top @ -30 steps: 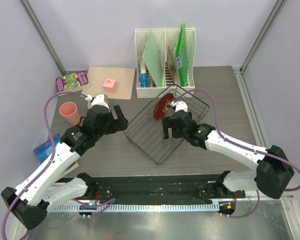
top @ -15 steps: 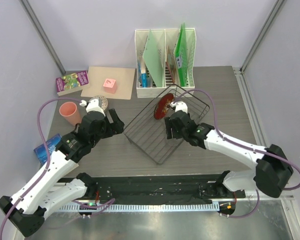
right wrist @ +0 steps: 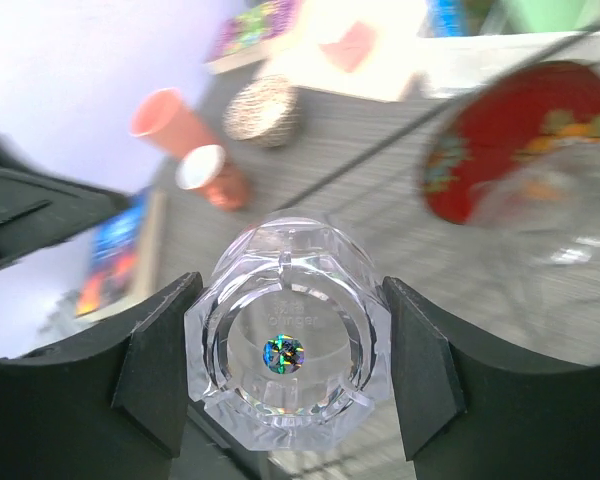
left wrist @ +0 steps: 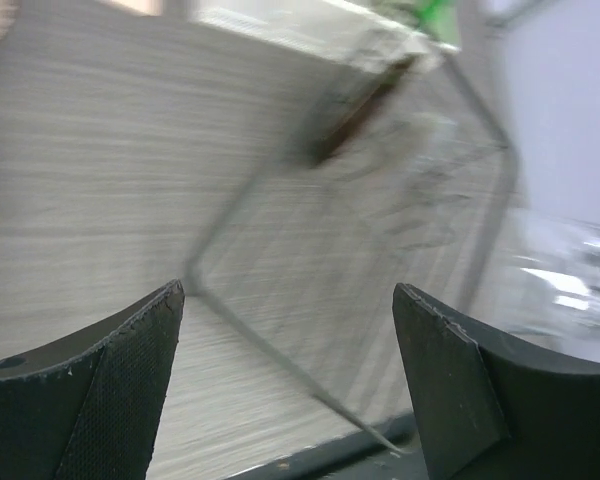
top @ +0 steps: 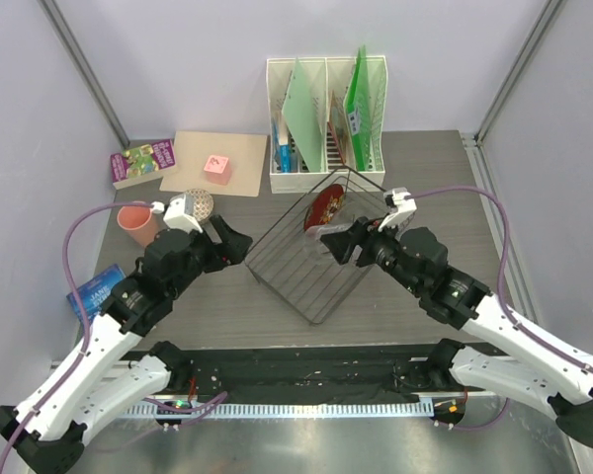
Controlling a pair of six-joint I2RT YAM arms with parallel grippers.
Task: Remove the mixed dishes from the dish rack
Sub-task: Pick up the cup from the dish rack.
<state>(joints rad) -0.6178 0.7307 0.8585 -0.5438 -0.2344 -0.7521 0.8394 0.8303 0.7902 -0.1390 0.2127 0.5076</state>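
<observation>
In the right wrist view my right gripper (right wrist: 285, 345) is shut on the clear drinking glass (right wrist: 285, 320), whose base faces the camera. From above, the right gripper (top: 336, 243) hangs over the black wire dish rack (top: 295, 276). The red flowered plate (top: 323, 209) stands upright in the rack's far part, and the wrist view has the plate (right wrist: 510, 140) just beyond the glass. Two salmon-pink cups (right wrist: 170, 120) (right wrist: 208, 175) stand on the table at the left. My left gripper (top: 235, 240) is open and empty beside the rack's left corner (left wrist: 195, 285).
A white file holder (top: 326, 123) with green folders stands behind the rack. A patterned round bowl (top: 200, 204), a tan sheet carrying a pink block (top: 217, 168), and books (top: 141, 161) (top: 97, 286) lie at the left.
The right gripper closed on the glass, and that arm swung round so its wrist now reaches in from the right. The left arm drew back slightly, still open.
</observation>
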